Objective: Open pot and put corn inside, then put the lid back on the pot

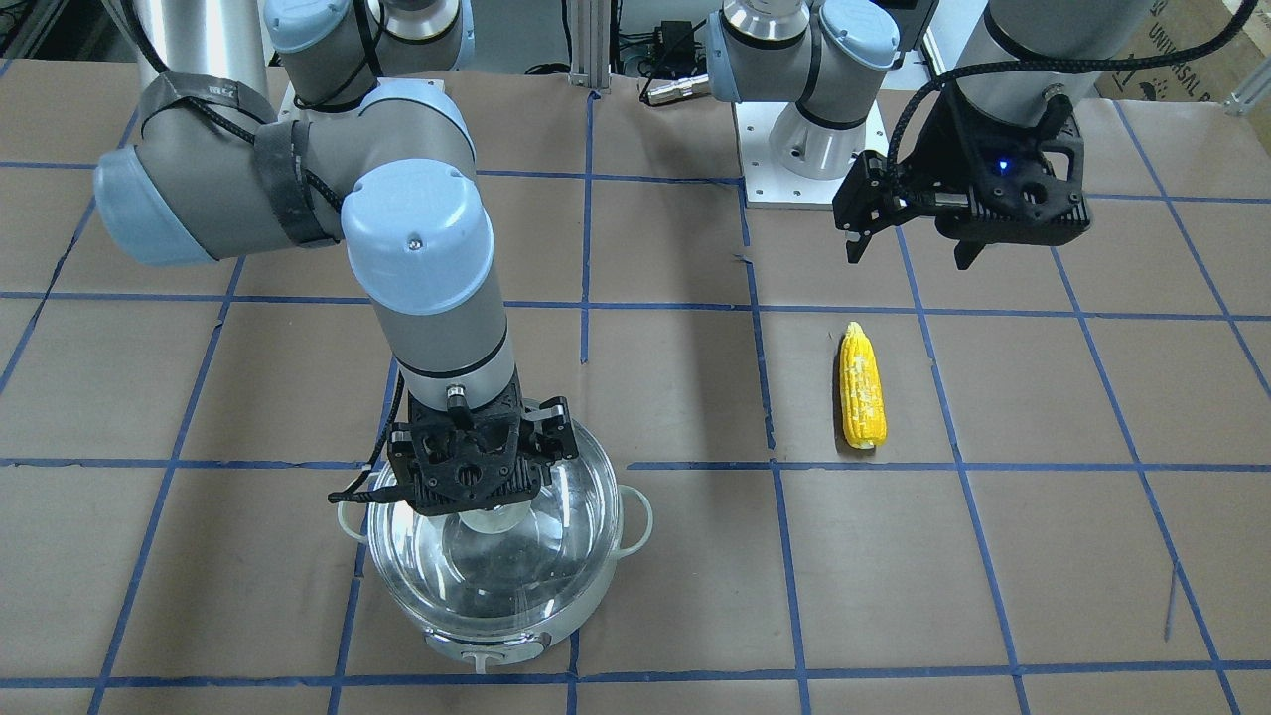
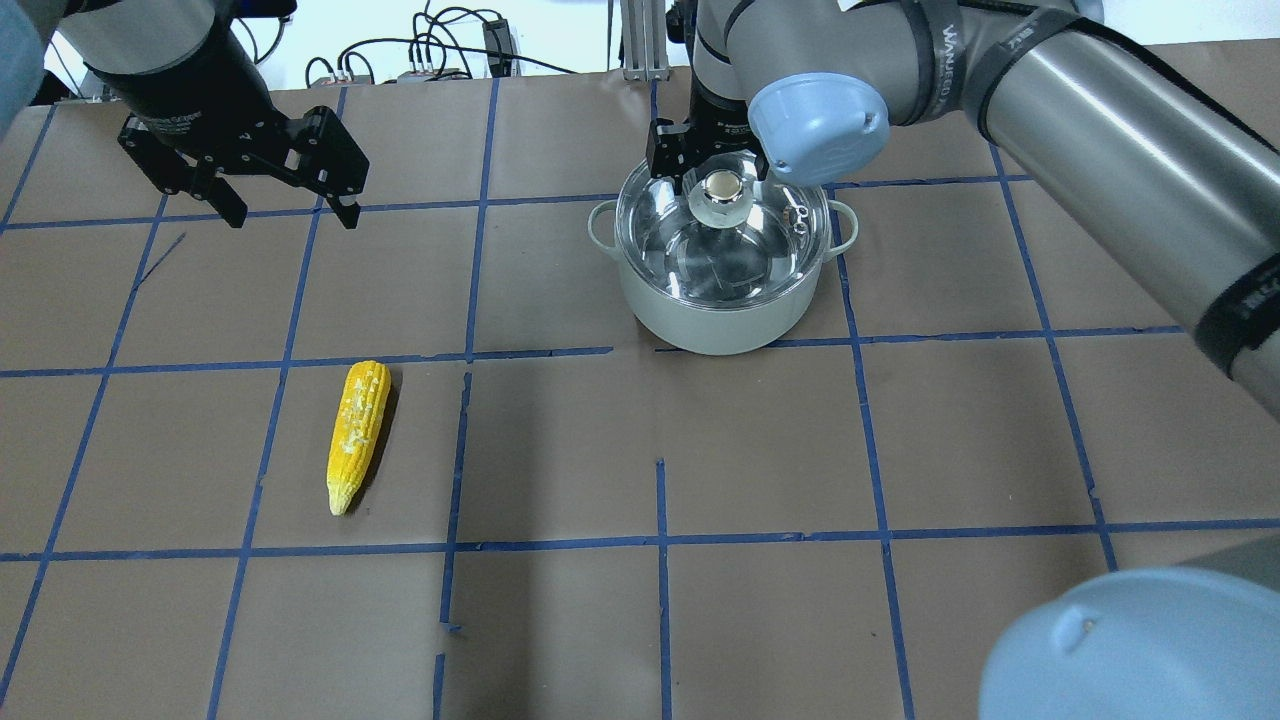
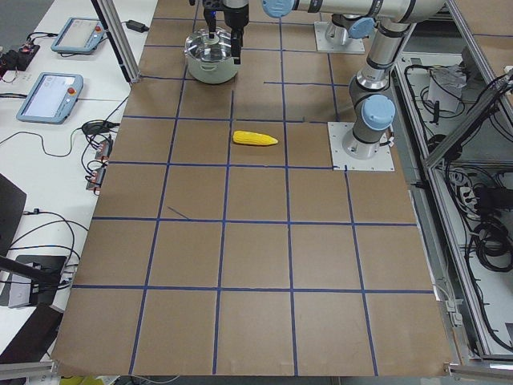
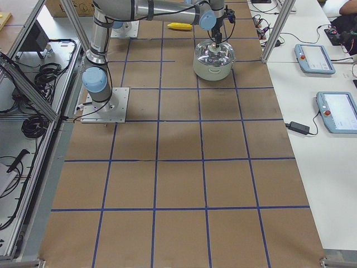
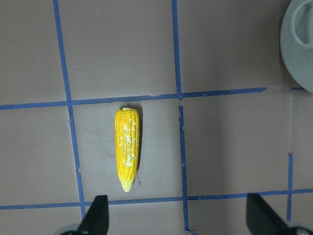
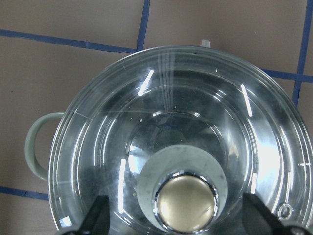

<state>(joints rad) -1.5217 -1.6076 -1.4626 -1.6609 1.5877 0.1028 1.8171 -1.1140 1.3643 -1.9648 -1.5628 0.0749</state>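
Observation:
The pale grey-green pot (image 2: 720,322) stands on the table with the clear glass lid (image 2: 735,255) on it. My right gripper (image 2: 722,180) is lowered over the lid. In the right wrist view its fingers (image 6: 98,218) stand wide apart on either side of the beige knob (image 6: 186,203), so it is open and not gripping. The yellow corn (image 2: 357,432) lies flat on the table, well apart from the pot. My left gripper (image 2: 292,212) hovers open and empty above the table beyond the corn. The left wrist view shows the corn (image 5: 127,147) ahead of its fingers (image 5: 95,218).
The table is brown paper with a blue tape grid (image 2: 660,540). The arms' white base plates (image 1: 809,164) stand at the robot side. The edge of the pot (image 5: 299,41) shows at the top right of the left wrist view. Tablets and cables (image 3: 50,96) lie on side benches.

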